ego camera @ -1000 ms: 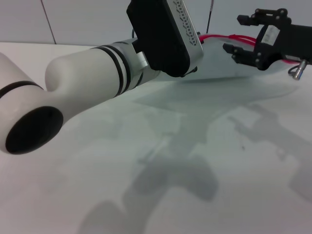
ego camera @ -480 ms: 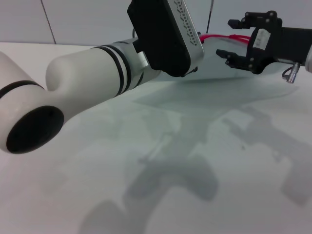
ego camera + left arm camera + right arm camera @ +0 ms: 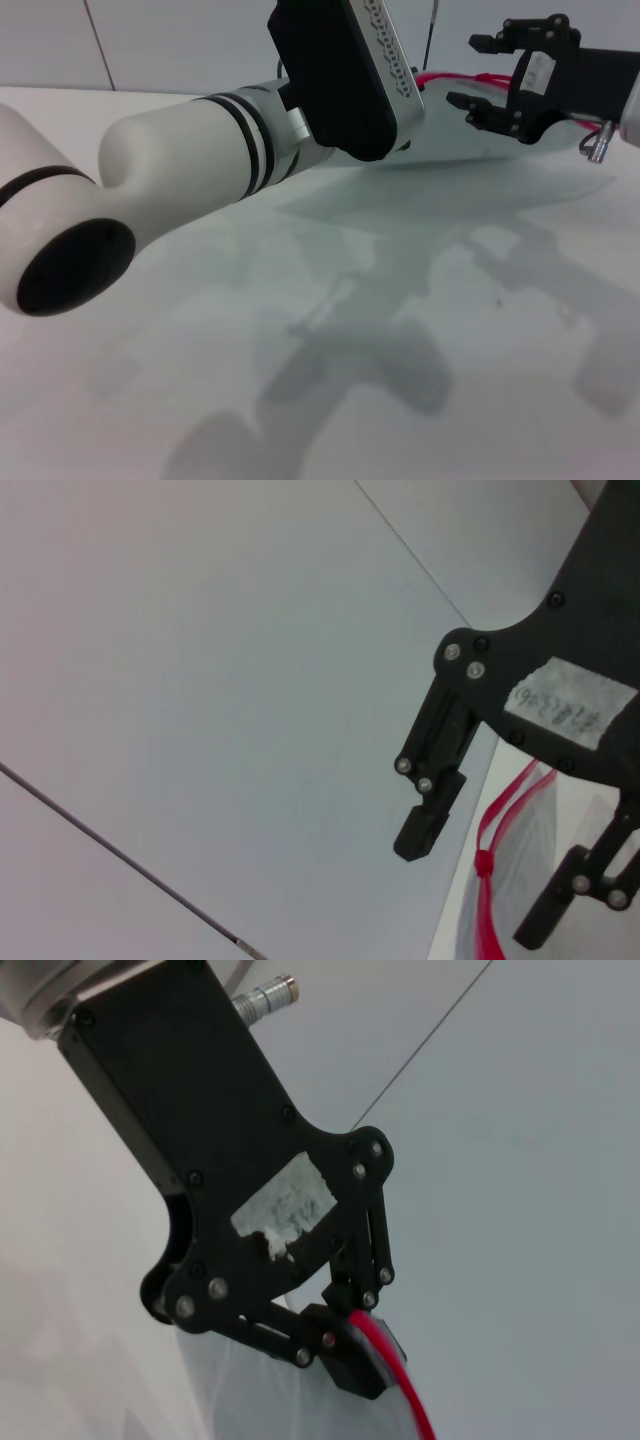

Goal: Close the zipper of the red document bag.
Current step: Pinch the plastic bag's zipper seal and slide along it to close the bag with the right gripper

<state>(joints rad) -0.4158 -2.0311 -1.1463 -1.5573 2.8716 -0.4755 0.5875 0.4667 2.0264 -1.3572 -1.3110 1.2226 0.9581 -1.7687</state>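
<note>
The red document bag [image 3: 470,170] is held up on edge at the far side of the table, translucent, with its red zipper [image 3: 440,76] along the top edge. In the head view my left arm [image 3: 180,170] reaches over to it and its own housing hides the fingers. The right wrist view shows my left gripper [image 3: 360,1355] shut on the bag's zipper [image 3: 405,1400] edge. My right gripper [image 3: 462,72] hovers open just right of the left one, with the zipper line between its fingers. In the left wrist view the right gripper [image 3: 478,885] straddles the zipper [image 3: 485,920], near a small red slider [image 3: 483,863].
The white table [image 3: 450,380] stretches toward me, crossed by the arms' shadows. A pale wall [image 3: 180,40] stands close behind the bag. A silver connector [image 3: 598,148] sticks out from the right wrist.
The right gripper moved only slightly left toward the left gripper. It stays open. The left arm has barely moved.
</note>
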